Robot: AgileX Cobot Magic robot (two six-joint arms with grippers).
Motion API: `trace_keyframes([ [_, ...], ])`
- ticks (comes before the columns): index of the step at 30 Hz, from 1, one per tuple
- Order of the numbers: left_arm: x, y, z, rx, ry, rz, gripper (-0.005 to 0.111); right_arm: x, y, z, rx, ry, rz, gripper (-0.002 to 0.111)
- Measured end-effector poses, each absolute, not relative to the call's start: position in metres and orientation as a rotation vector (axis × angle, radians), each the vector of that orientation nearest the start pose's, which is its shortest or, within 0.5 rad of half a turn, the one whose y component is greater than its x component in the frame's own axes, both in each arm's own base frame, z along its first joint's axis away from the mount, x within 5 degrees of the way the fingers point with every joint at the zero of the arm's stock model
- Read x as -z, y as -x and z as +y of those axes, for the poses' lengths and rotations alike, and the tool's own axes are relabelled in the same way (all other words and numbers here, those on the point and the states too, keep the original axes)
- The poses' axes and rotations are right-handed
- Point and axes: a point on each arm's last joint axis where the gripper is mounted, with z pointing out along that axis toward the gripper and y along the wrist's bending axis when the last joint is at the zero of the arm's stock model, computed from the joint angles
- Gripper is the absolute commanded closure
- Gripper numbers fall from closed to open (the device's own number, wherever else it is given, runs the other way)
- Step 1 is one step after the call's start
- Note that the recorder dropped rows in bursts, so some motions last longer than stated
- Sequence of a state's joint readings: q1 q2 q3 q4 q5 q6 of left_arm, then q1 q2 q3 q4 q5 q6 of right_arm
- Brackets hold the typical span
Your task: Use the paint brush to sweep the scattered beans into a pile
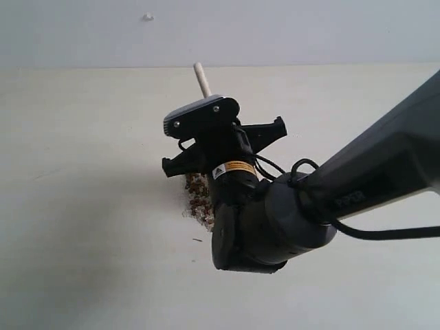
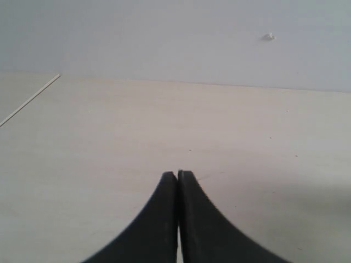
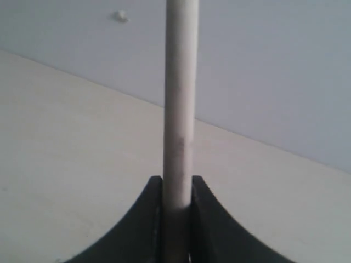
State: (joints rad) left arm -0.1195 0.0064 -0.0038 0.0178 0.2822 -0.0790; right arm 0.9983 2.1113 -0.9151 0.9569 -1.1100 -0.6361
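My right gripper [image 3: 176, 178] is shut on the pale wooden handle [image 3: 181, 98] of the paint brush. In the exterior view that handle [image 1: 201, 79] sticks up behind the wrist camera housing, and the right gripper itself is hidden there. The bristles and ferrule are hidden by the arm. A compact pile [image 1: 199, 198] of reddish-brown beans and whitish crumbs lies on the pale table just left of the right wrist, partly covered by it. My left gripper [image 2: 177, 173] is shut with nothing between its fingers, above bare tabletop; it does not show in the exterior view.
The dark right arm [image 1: 357, 179] reaches in from the right edge with a black cable [image 1: 385, 234] hanging below it. A pale wall [image 1: 220, 27] rises behind the table's far edge. A small white mark [image 1: 148, 16] sits on the wall.
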Motion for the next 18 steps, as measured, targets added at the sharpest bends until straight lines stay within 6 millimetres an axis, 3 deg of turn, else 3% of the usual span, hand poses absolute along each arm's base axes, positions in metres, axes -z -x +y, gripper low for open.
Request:
trace_keyframes([
  [7,-0.189,-0.055,-0.006,0.127,-0.047,1.769,0.107,-0.121,-0.255,0.284,-0.045,0.399,1.660,0.108],
  [14,-0.189,-0.055,-0.006,0.127,-0.047,1.769,0.107,-0.159,-0.256,0.268,0.138,0.339,1.631,0.108],
  [18,-0.188,-0.055,-0.006,0.127,-0.047,1.771,0.107,-0.170,-0.256,0.258,0.276,0.333,1.626,0.108],
])
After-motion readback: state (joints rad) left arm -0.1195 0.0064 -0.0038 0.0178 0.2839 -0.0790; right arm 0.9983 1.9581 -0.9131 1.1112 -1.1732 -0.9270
